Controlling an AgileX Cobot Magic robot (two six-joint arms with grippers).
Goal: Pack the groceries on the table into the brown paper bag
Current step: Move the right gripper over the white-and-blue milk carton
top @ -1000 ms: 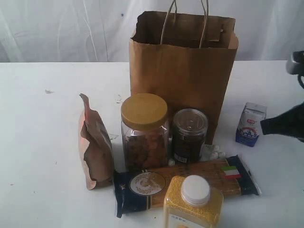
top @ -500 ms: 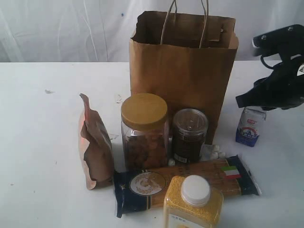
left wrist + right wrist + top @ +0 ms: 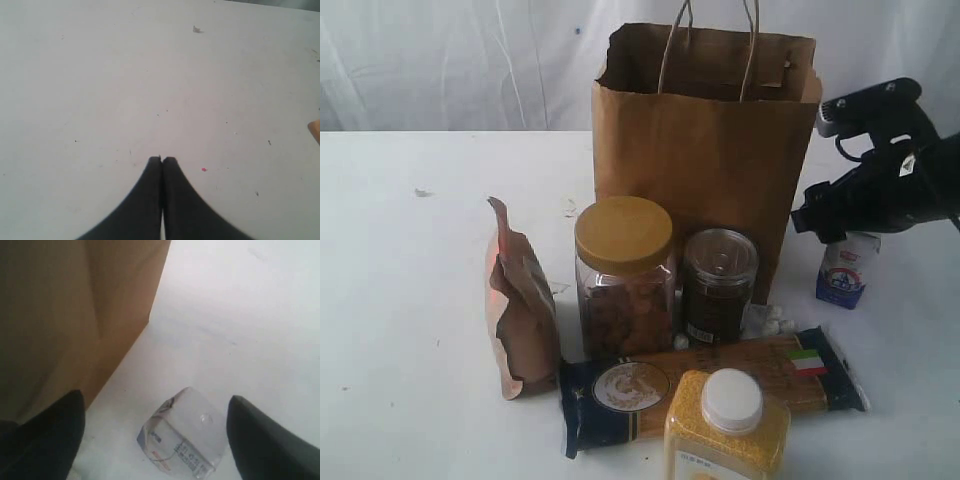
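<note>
Right gripper spread wide above upright carton, which sits between its fingers, just beside bag. Left gripper closed, empty.

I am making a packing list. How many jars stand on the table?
2. The gold-lidded clear jar stands in front of the brown paper bag; the smaller dark jar stands beside it. More could be hidden behind the bag.

right gripper: over small white-blue carton, far right | brown paper bag: upright, centre | gold-lidded clear jar: nearer, before bag
</note>
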